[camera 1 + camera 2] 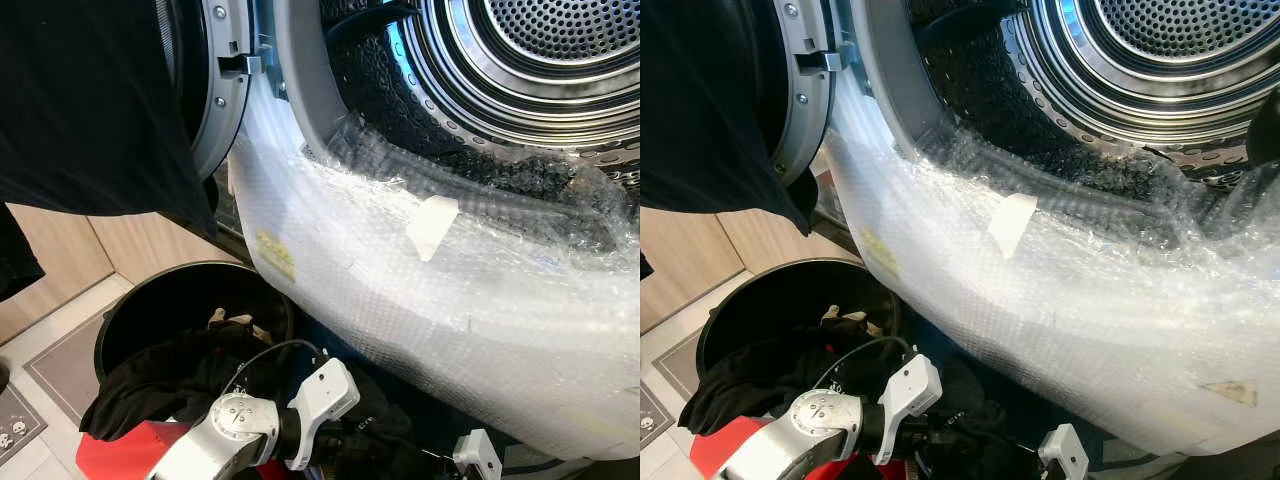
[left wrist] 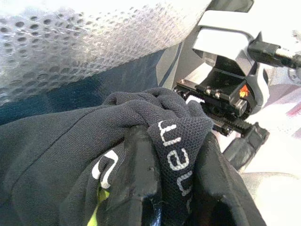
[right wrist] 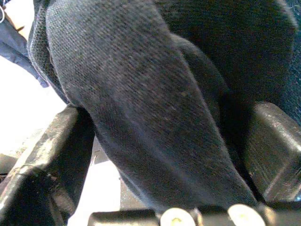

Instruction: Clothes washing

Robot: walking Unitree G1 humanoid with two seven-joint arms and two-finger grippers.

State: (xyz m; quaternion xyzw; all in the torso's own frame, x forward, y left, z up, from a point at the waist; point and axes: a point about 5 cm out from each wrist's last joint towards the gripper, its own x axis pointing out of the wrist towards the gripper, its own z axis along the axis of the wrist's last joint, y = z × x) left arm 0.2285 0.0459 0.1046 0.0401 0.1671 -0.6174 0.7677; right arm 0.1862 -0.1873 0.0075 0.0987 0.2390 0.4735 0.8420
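The left gripper (image 2: 169,188) pinches a fold of dark knit garment (image 2: 70,155) printed with white letters, of which "nen" can be read. The right gripper (image 3: 155,155) has its black fingers (image 3: 42,155) set around thick dark woven cloth (image 3: 141,94). Below the washer, more dark clothes spill from a round black basket (image 1: 130,300). Beyond, crinkled bubble wrap (image 1: 420,300) covers the washer front, and above it is the perforated steel drum (image 1: 540,40).
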